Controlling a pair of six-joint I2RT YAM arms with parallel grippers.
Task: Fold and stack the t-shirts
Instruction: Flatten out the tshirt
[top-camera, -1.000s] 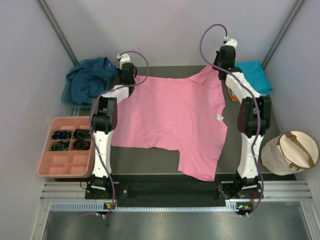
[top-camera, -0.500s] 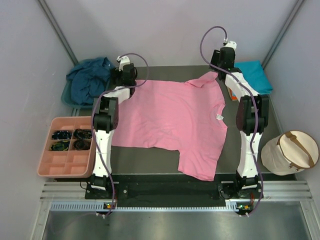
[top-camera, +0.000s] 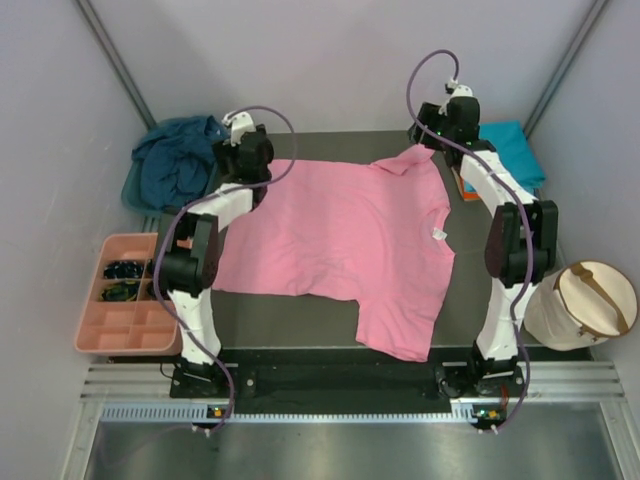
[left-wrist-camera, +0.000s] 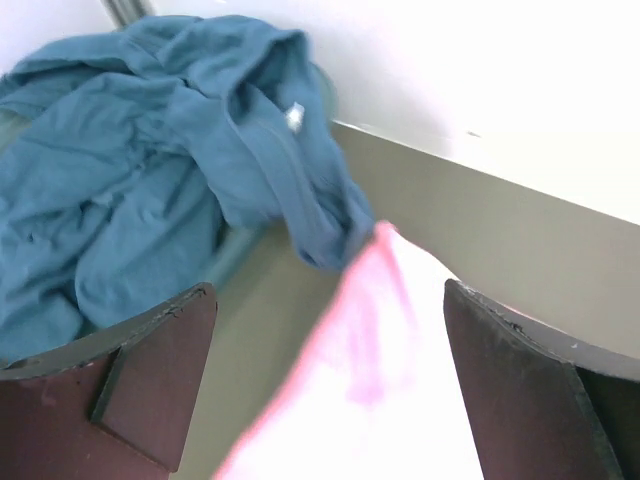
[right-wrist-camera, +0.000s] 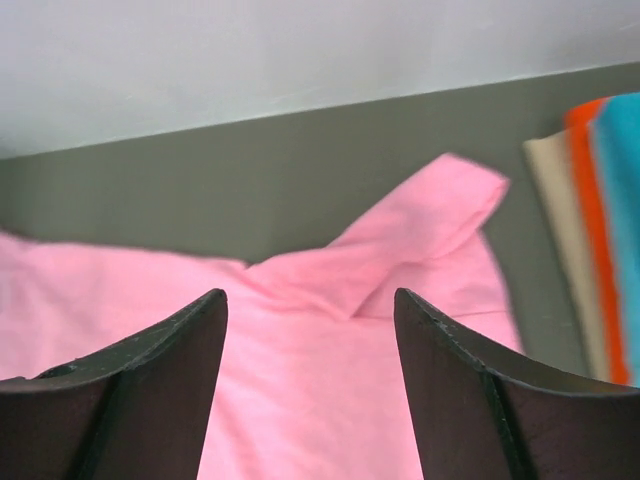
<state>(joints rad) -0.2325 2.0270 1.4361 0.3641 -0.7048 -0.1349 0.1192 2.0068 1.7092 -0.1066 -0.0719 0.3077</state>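
A bright pink t-shirt (top-camera: 340, 245) lies spread flat across the dark table, with one sleeve folded over at its far right corner (right-wrist-camera: 400, 250). My left gripper (top-camera: 247, 160) hovers open over the shirt's far left corner (left-wrist-camera: 400, 340), nothing between its fingers. My right gripper (top-camera: 437, 135) hangs open well above the far right sleeve, also holding nothing. A dark navy t-shirt (top-camera: 178, 160) sits crumpled at the far left (left-wrist-camera: 150, 180). At the far right a turquoise t-shirt (top-camera: 512, 150) lies folded on an orange one (right-wrist-camera: 590, 220).
A salmon compartment tray (top-camera: 125, 335) with small dark items stands at the left edge. The teal basin (top-camera: 133, 192) under the navy shirt is beside the left arm. A beige round bag (top-camera: 580, 305) sits off the table's right side. Walls close in behind.
Both grippers went from shut to open and let go of the pink shirt's far corners. Both wrists drew back and up a little; the left elbow swung left.
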